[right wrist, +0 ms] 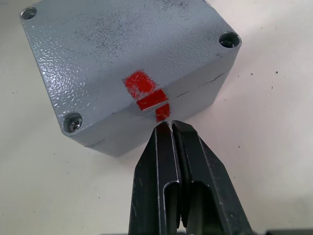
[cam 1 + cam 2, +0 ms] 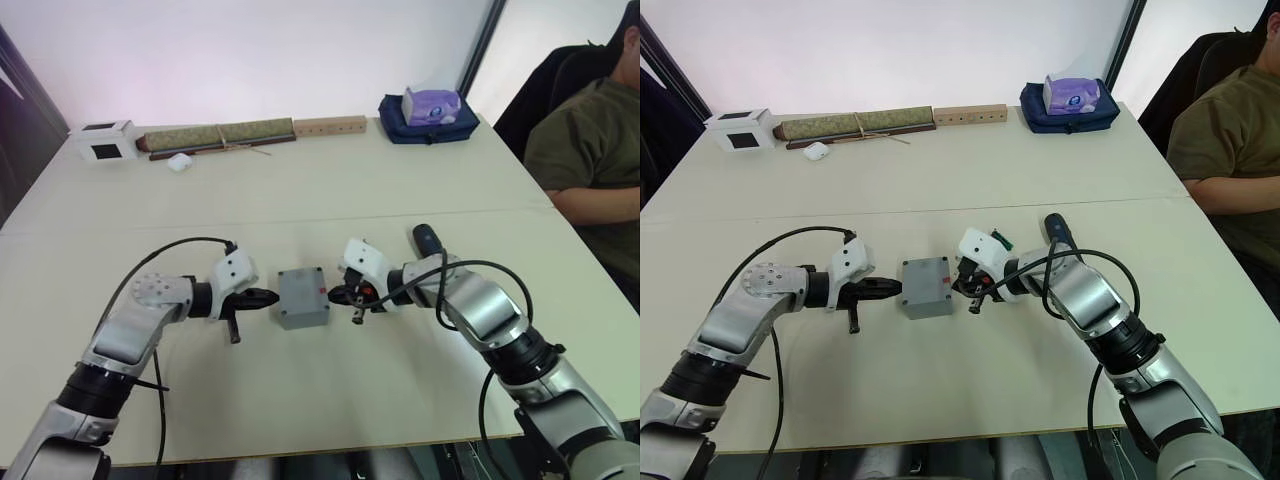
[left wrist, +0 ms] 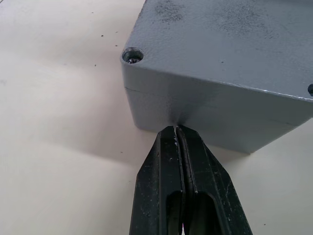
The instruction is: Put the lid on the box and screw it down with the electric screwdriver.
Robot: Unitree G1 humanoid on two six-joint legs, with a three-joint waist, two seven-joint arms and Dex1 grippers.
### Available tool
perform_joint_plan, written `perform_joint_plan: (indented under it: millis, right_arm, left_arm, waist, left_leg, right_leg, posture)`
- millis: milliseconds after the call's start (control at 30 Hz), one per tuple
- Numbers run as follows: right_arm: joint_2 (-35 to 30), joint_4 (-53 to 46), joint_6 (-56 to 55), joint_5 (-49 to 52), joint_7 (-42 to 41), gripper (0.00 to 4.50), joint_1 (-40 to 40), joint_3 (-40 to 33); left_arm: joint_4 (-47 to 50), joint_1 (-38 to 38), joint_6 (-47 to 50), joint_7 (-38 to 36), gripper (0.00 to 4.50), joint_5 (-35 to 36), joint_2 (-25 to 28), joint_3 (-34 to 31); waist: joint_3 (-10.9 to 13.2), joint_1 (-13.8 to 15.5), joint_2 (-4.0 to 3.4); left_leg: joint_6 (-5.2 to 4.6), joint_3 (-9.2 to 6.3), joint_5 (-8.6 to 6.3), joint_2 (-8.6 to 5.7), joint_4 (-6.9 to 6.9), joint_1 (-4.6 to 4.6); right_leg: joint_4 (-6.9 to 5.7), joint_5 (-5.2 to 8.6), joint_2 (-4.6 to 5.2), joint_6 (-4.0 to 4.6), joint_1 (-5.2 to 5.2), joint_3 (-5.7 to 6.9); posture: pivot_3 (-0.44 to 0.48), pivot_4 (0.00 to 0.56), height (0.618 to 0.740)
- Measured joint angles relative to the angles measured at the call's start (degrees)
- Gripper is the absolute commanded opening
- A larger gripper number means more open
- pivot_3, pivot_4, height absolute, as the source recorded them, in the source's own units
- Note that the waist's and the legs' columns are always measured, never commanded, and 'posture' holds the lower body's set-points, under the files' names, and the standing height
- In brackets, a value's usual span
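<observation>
Pale table (image 2: 400, 190), lidded box (image 2: 302, 296); red mark (image 1: 146, 93) facing right claw (image 1: 170, 126).

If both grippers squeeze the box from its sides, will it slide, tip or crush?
The box looks rigid, so crushing seems unlikely. It sits flat and squat, so probably won't tip. On the smooth table it may slide unless the left gripper and right gripper push evenly.

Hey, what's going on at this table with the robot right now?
The lid already sits on the grey box in the middle of the table. The left end effector and the right end effector, both shut, press their tips against opposite sides of the box. The electric screwdriver lies behind the right arm, not in use. A person sits at the table's right edge.
</observation>
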State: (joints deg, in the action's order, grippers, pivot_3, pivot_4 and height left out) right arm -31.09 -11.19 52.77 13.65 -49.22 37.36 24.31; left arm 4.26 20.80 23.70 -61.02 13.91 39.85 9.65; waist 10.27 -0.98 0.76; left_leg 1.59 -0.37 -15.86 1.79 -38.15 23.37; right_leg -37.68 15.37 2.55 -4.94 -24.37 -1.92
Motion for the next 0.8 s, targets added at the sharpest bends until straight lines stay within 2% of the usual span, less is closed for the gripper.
perform_joint_plan:
  millis: [100,267,367,600,700,800]
  right_arm:
    - [0.0,-0.7,-2.9,-0.2,1.5,0.03,-0.9,-1.9]
    - [1.1,0.0,-12.2,-2.3,8.2,0.03,-3.1,-10.2]
    - [1.6,2.2,-15.8,-3.3,10.7,0.69,-3.2,-12.4]
    - [4.8,13.4,-18.6,-5.6,13.9,3.44,-2.4,-13.0]
    - [6.4,18.1,-19.4,-5.8,14.6,4.44,-1.0,-13.7]
    - [7.6,20.7,-19.9,-5.7,14.7,4.48,0.3,-14.1]
  left_arm:
    - [2.8,-1.3,1.0,-0.8,0.00,1.1,1.5,-0.6]
    - [10.1,-2.5,5.2,-1.5,0.00,5.9,6.3,-6.8]
    - [13.0,-1.7,7.3,-1.0,0.00,8.3,6.9,-9.1]
    - [16.7,0.6,10.9,1.5,0.00,11.8,5.9,-9.5]
    - [16.9,1.7,11.3,2.5,0.00,12.5,5.5,-9.5]
    - [17.2,2.1,11.9,2.9,0.00,12.9,5.4,-9.5]
  waist:
    - [0.0,0.0,0.00]
    - [0.0,0.1,0.01]
    - [0.0,0.1,0.02]
    - [0.0,-0.2,0.01]
    - [0.0,-0.2,0.01]
    - [0.0,-0.2,0.01]
  left_leg:
    - [0.00,0.00,0.00,0.00,0.00,0.00]
    - [0.00,0.01,0.00,0.01,0.00,0.00]
    - [0.01,0.01,0.00,0.00,0.00,-0.01]
    - [0.01,0.03,0.00,0.00,0.00,-0.02]
    - [0.01,0.03,0.01,0.00,0.00,-0.04]
    - [0.01,0.03,0.01,0.00,0.00,-0.04]
  right_leg:
    - [0.00,0.00,0.01,0.00,0.00,0.00]
    - [-0.02,0.00,0.02,0.00,-0.01,0.00]
    - [-0.02,0.00,0.03,0.00,0.00,-0.01]
    - [-0.06,0.00,0.00,0.00,-0.01,-0.03]
    - [-0.10,0.00,-0.01,0.00,-0.01,-0.03]
    - [-0.11,0.00,0.00,0.00,-0.01,-0.04]
  posture:
    - [0.000,0.150,0.740]
    - [0.000,0.150,0.740]
    - [0.000,0.150,0.740]
    - [0.000,0.150,0.740]
    - [0.000,0.150,0.740]
    - [0.000,0.150,0.740]
